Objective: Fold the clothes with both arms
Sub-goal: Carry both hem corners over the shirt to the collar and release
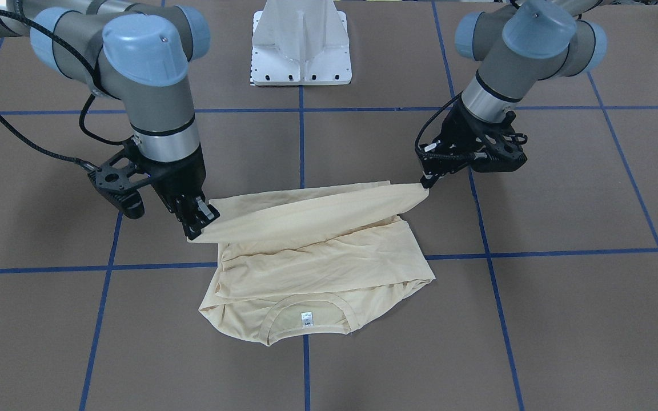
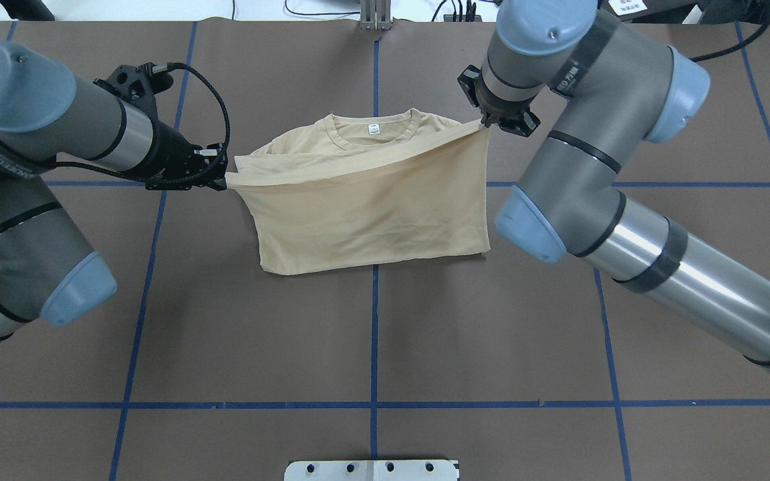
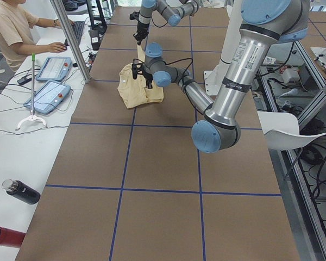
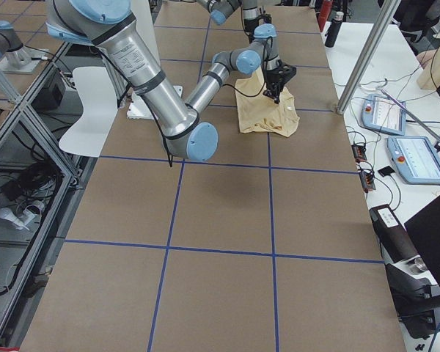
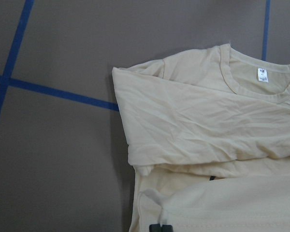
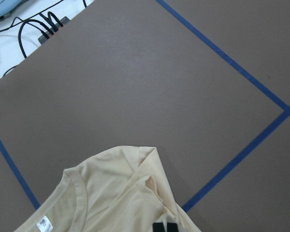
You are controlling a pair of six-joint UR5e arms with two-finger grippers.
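The brown paper-covered counter point(image 2: 371, 334) w/ a blue tape grid is seen. At its middle, towards the far edge opposite the robot's base, the pale cream-yellow short-sleeved thin cotton T-shirt point(image 2: 371, 214) is laid. It is flanked by two grey-silver jointed arms w/ light blue caps: the left arm point(image 2: 24, 167) and the right arm point(image 2: 592, 167). The shirt's lower part is doubled over, and its hem edge is lifted and stretched btwn the tools.

The black two-finger left tool point(image 2: 220, 180) is pinched on one hem corner, and the black right tool point(image 2: 490, 121) is pinched likewise on the other. The small white neck label point(image 2: 372, 129) is exposed inside the collar, which rests flat nearest the far edge.

The step in hand is judged to be hem-to-collar. The held edge's long axis runs across the counter, but skewed. The right tool is level w/ the collar, while the left tool sits further back towards the robot. That side prob. needs advancing more before the edge is lowered square.
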